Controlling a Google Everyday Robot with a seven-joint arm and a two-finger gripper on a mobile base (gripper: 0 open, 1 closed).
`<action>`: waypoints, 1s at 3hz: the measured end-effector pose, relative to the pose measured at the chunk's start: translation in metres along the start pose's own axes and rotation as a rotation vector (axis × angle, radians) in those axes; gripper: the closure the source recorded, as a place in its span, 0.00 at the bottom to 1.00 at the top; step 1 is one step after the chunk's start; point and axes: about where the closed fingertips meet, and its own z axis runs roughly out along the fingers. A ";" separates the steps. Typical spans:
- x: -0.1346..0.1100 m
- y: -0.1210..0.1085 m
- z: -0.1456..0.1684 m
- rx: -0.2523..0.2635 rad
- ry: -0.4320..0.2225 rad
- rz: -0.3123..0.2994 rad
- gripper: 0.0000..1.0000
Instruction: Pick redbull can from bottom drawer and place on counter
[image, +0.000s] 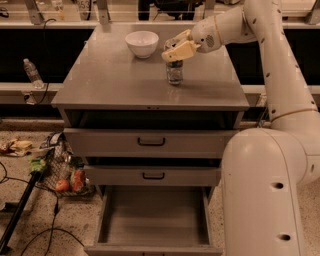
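Note:
The redbull can (174, 73), slim and silver, stands upright on the counter (115, 80), right of centre, with its base at or just above the surface. My gripper (176, 51) comes in from the right and is opening at the can's top part. The bottom drawer (155, 215) is pulled open below the two upper drawers, and its flat grey floor shows nothing in it.
A white bowl (142, 43) sits on the counter behind and left of the can. My white base (265, 190) stands right of the cabinet. A clear plastic bottle (32, 73) is on a ledge at left. A wire basket of items (65, 175), cables and a black pole lie on the floor at left.

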 end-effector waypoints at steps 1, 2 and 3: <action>0.005 -0.004 0.001 0.005 -0.009 0.005 0.02; 0.007 -0.007 -0.005 0.018 -0.026 0.005 0.00; 0.000 -0.001 -0.040 0.061 -0.069 -0.026 0.00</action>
